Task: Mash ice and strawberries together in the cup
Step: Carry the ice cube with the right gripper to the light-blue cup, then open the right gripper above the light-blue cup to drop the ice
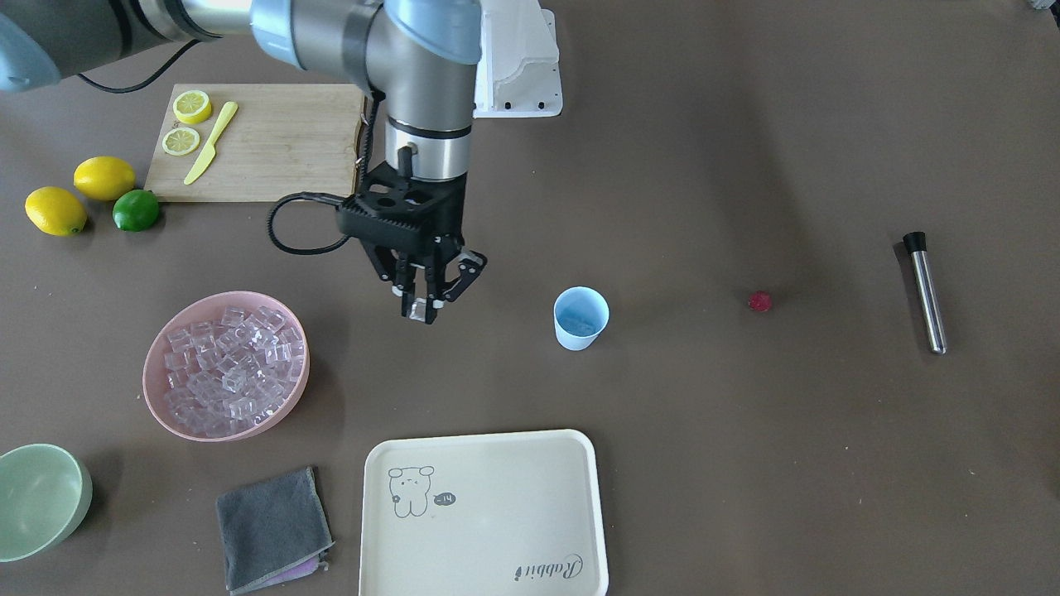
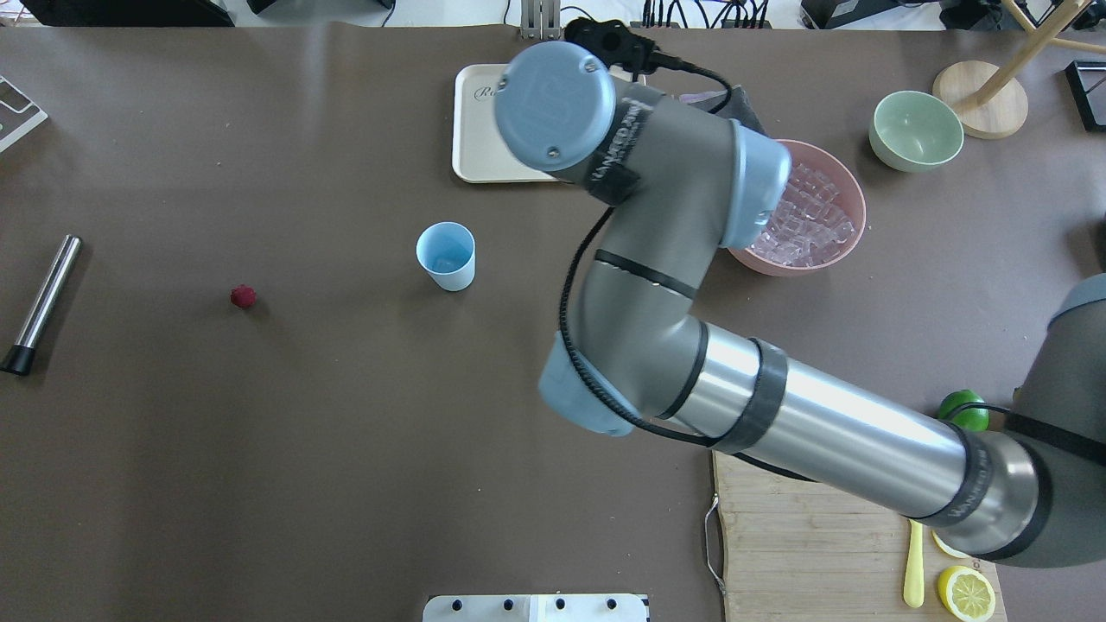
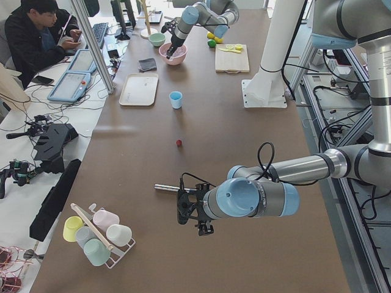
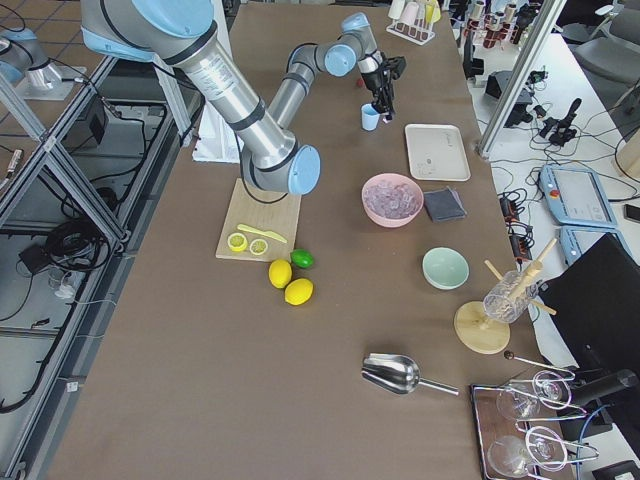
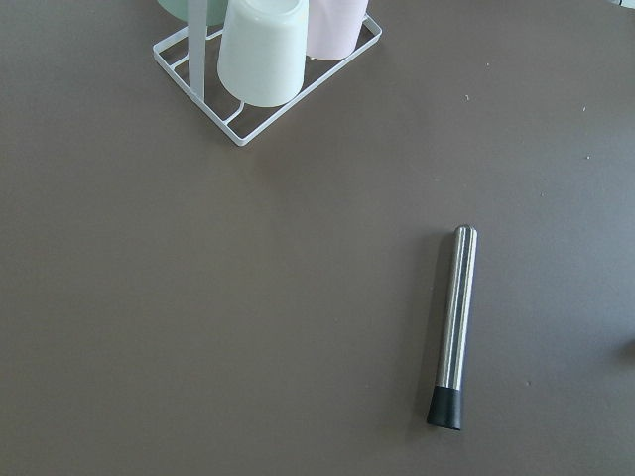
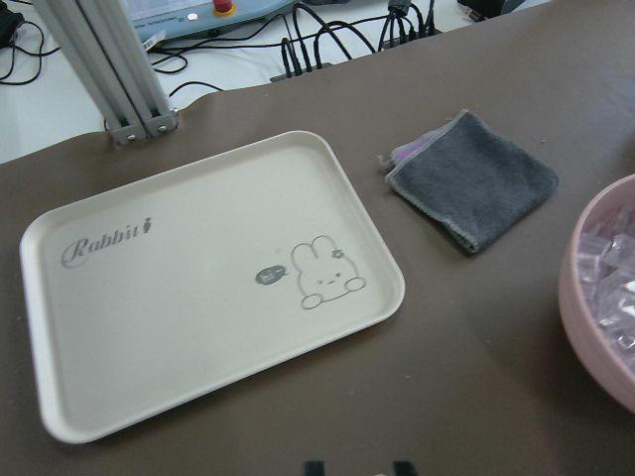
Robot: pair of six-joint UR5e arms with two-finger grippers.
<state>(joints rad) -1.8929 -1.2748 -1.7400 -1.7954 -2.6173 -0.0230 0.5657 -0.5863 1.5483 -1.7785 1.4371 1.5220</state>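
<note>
The light blue cup [image 1: 580, 318] stands upright mid-table, with something pale and glassy at its bottom. Ice [image 1: 228, 368] is heaped in a pink bowl [image 1: 149, 377]. My right gripper [image 1: 421, 310] hangs between that bowl and the cup, apart from both, and looks shut on one clear ice cube. A single dark red strawberry [image 1: 760, 300] lies on the table beyond the cup. A steel muddler [image 5: 454, 327] lies further out. My left gripper [image 3: 184, 207] hovers above the muddler; I cannot tell whether it is open or shut.
A cream tray [image 1: 489, 513], a grey cloth [image 1: 273, 526] and a pale green bowl [image 1: 41, 497] sit along the operators' edge. A cutting board [image 1: 273, 141] carries lemon slices and a yellow knife, with lemons and a lime beside it. A cup rack [image 5: 268, 59] stands near the muddler.
</note>
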